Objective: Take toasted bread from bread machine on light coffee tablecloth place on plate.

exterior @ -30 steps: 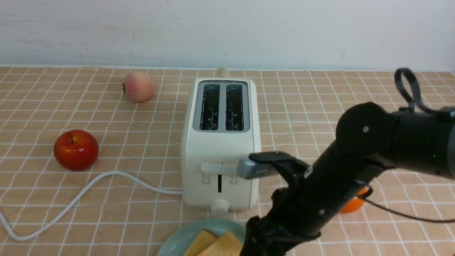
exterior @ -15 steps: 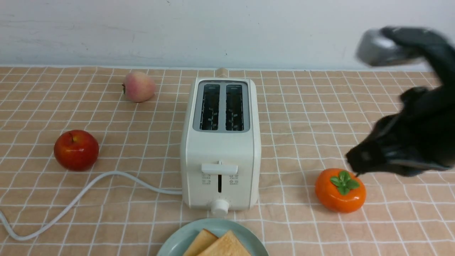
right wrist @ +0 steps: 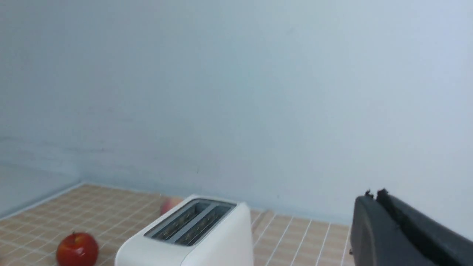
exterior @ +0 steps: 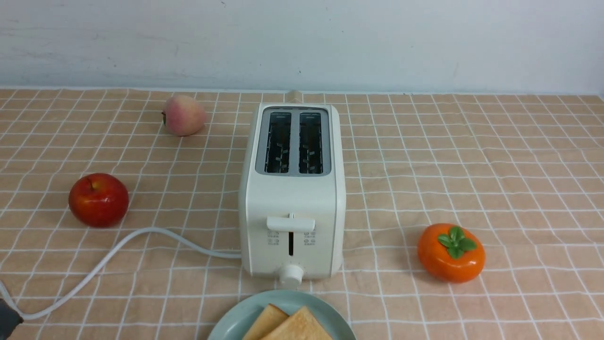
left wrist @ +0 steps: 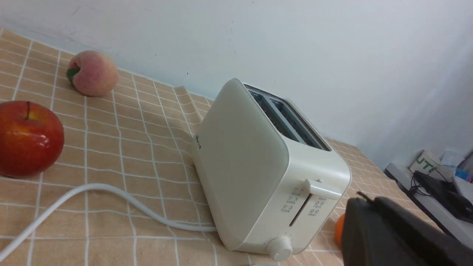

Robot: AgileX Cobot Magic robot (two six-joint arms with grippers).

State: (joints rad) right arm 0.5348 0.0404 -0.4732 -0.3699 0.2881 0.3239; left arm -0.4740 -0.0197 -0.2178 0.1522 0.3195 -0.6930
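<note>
The cream-white bread machine (exterior: 291, 189) stands mid-table on the light coffee tablecloth (exterior: 472, 156), and both its slots look empty. Two slices of toasted bread (exterior: 292, 326) lie overlapping on the pale mint plate (exterior: 231, 318) at the front edge, just before the toaster. My left gripper (left wrist: 364, 199) is shut and empty, raised off to the toaster's front left. Only a dark bit of the left arm (exterior: 7, 321) shows in the front view. My right gripper (right wrist: 373, 194) is shut and empty, raised and off to the toaster's (right wrist: 192, 236) side, out of the front view.
A red apple (exterior: 98, 199) and a peach (exterior: 184, 114) sit left of the toaster. An orange persimmon (exterior: 450, 252) sits at its right front. The white cord (exterior: 118, 245) trails to the front left. A cluttered desk (left wrist: 436, 177) lies beyond the table's right side.
My right arm has lifted from over the plate, swung up and to the right, and left the front view. The toast stays on the plate.
</note>
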